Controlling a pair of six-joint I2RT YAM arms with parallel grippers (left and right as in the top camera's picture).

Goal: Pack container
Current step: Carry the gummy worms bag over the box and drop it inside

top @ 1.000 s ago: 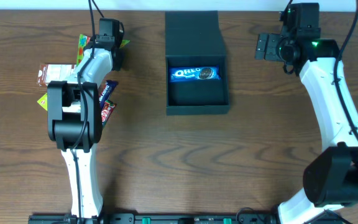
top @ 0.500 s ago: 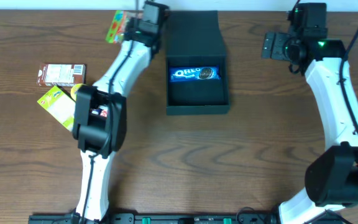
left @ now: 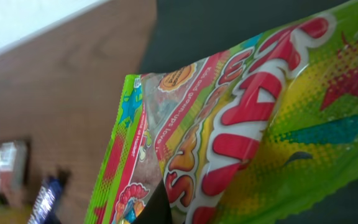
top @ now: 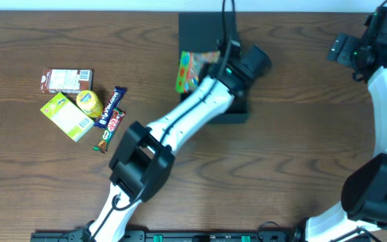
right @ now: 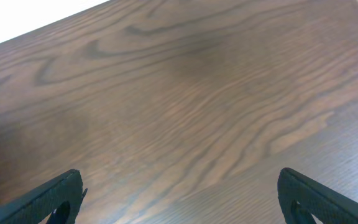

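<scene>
Left gripper (top: 211, 67) | clamps candy packet (top: 187, 71) (green) | over container (top: 201, 30)

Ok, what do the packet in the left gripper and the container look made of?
The packet looks like thin glossy plastic film: bright highlights, serrated crimped edge. The container looks like matte rigid cardboard, probably: no sheen, crisp straight edges.

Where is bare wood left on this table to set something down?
Free: the wood between the container and the right arm, and the front strip. Crowded: the snack cluster far left, and the container, where the left gripper holds the gummy packet.
</scene>
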